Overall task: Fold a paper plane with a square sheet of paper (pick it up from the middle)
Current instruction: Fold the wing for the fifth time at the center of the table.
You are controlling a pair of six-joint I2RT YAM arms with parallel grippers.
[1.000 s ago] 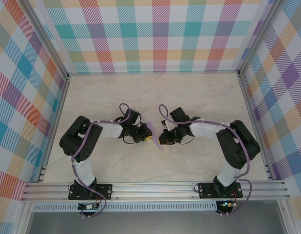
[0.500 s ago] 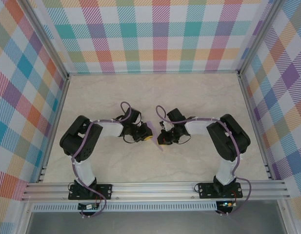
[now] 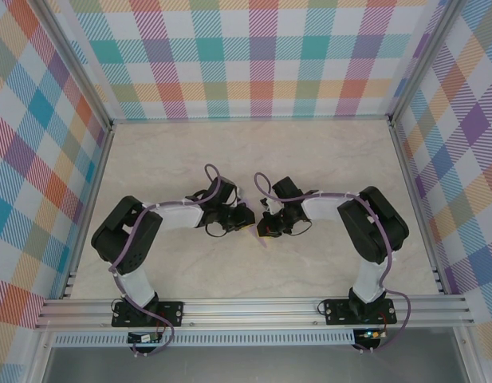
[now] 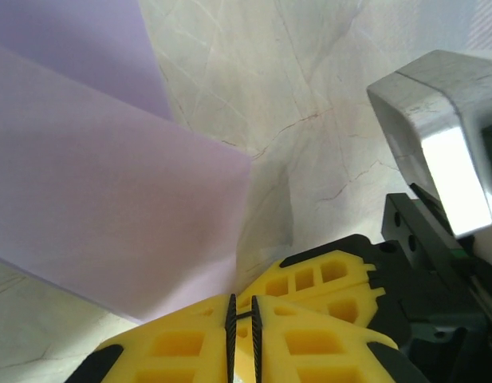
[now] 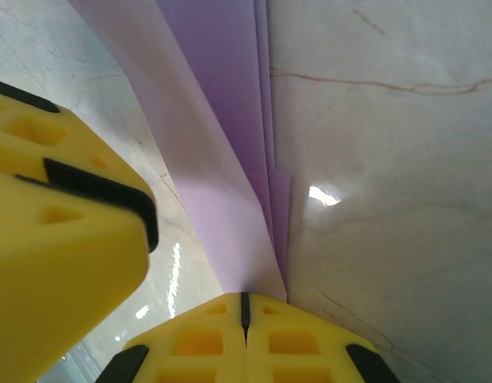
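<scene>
The square sheet of paper is folded into a narrow, layered lavender paper plane (image 3: pixel 259 238), low over the table between the two grippers. My right gripper (image 3: pixel 264 229) is shut on it: in the right wrist view the folded layers (image 5: pixel 222 159) run out from between the closed tips (image 5: pixel 246 299). My left gripper (image 3: pixel 244 227) faces it from the left. Its jaws (image 4: pixel 243 319) stand a narrow gap apart with nothing between the pads, and the paper's flat panel (image 4: pixel 110 199) ends right at its tips. The right gripper's yellow fingers (image 4: pixel 325 279) sit just beyond.
Pale marble tabletop (image 3: pixel 253 159) stretches behind both arms. Plaid walls (image 3: pixel 261 64) close in the back and sides. An aluminium rail (image 3: pixel 253 307) carries the arm bases at the near edge. A yellow finger of the left gripper (image 5: pixel 62 263) crowds the left of the right wrist view.
The right gripper moved down and closer to the table. The left arm stretched slightly right and its jaws eased apart a little. Less of the paper shows from above.
</scene>
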